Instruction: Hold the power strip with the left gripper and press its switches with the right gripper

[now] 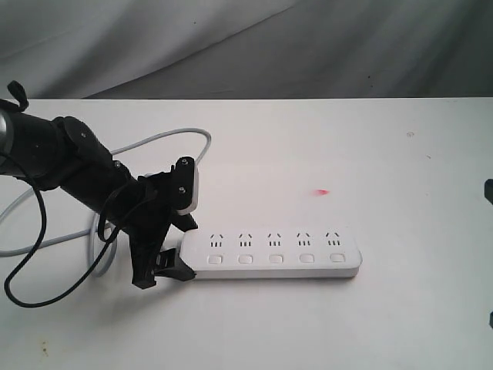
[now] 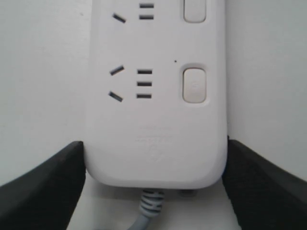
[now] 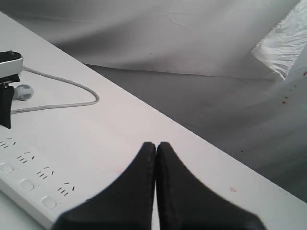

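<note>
count: one power strip (image 1: 273, 254), five switches (image 1: 275, 259), five socket groups
axis: I see it flat on the table (image 1: 362, 162), running left-right, cord (image 1: 158, 140) end leftward
left gripper (image 1: 183, 248): clamped on that end
right gripper (image 3: 156, 155): pinched together, empty

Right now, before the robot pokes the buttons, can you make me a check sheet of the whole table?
Surface: white table, a few tiny specks.
Job's things: power strip lying flat; five buttons in a row, facing up.
Clutter: one small red mark.
Grippers: left gripper clamped on the strip's cord end, a finger on each side; right gripper shut, away from the strip.
Cables: grey cord loops behind the left gripper; thin black cable loops at the far left.
Surroundings: grey cloth behind the table.
</note>
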`<control>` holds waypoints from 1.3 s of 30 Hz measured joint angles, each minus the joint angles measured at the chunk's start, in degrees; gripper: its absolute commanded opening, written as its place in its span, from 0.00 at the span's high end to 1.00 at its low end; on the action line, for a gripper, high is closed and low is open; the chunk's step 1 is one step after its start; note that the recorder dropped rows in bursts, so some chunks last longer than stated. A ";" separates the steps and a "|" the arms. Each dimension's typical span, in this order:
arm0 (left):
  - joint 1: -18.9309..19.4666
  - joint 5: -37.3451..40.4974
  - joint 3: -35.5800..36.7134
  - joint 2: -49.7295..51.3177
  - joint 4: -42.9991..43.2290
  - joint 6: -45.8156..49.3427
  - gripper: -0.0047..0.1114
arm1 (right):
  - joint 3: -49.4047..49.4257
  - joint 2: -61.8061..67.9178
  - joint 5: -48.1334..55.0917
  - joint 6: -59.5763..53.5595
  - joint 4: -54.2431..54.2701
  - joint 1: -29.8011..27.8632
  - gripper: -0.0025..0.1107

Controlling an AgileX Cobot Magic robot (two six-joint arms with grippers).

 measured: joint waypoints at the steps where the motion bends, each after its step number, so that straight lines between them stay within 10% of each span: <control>1: 0.00 0.00 0.00 0.00 0.00 0.00 0.36 | 0.00 0.00 0.00 0.00 0.00 0.00 0.98; 20: 0.00 0.00 0.00 0.00 0.14 0.00 0.36 | 10.69 -17.42 2.17 0.00 -2.16 -15.96 0.98; 39: 0.00 0.00 0.00 0.00 0.14 0.00 0.36 | 10.71 -18.25 2.46 0.00 0.16 -16.51 0.98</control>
